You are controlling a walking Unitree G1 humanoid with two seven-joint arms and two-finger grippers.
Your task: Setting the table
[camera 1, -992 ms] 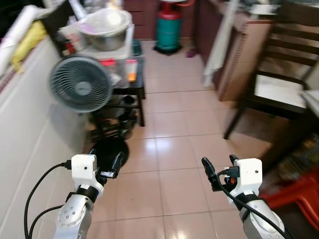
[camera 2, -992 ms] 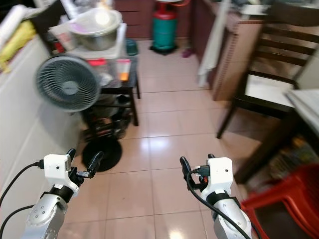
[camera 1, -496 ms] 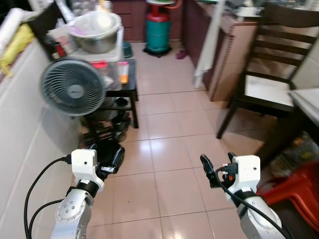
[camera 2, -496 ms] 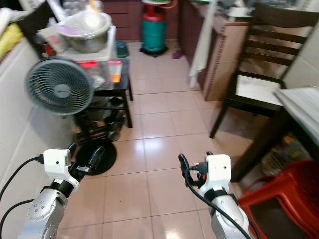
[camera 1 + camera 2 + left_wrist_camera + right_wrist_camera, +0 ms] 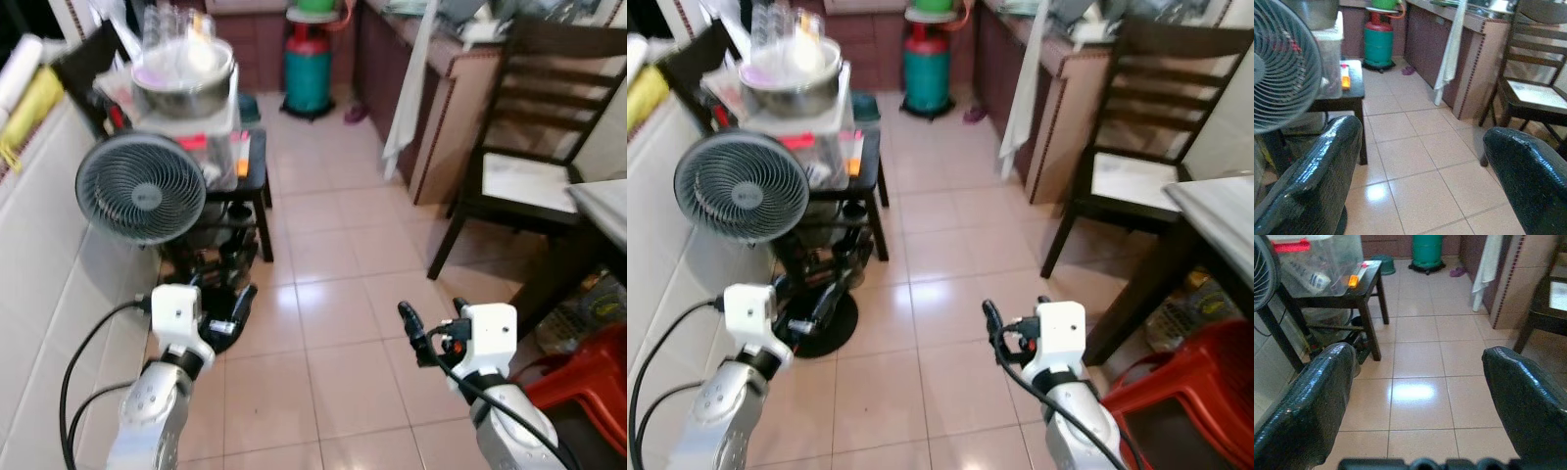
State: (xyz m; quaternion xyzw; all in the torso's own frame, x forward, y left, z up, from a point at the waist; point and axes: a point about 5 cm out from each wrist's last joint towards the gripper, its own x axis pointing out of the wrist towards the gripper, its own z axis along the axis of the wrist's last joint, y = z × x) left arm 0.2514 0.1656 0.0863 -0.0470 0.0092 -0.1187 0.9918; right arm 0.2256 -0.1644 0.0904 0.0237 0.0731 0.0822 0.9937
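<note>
Both jaws wide apart, empty: left gripper [image 5: 227,311], right gripper [image 5: 429,325], held over tiled floor [image 5: 333,245]. Worktop [image 5: 600,199] edge lies ahead-right, nearer the right arm, beside chair [image 5: 534,147]. Big bowl and clear glasses on the side table ahead-left.

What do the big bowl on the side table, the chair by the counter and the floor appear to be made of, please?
Bowl: probably stainless steel, with a grey metallic sheen; something pale lies over its top.
Chair: dark-stained wood, with slatted back and solid legs; its seat is paler, material unclear.
Floor: glazed ceramic tile, pinkish-beige, with visible grout lines and glossy light reflections.
</note>
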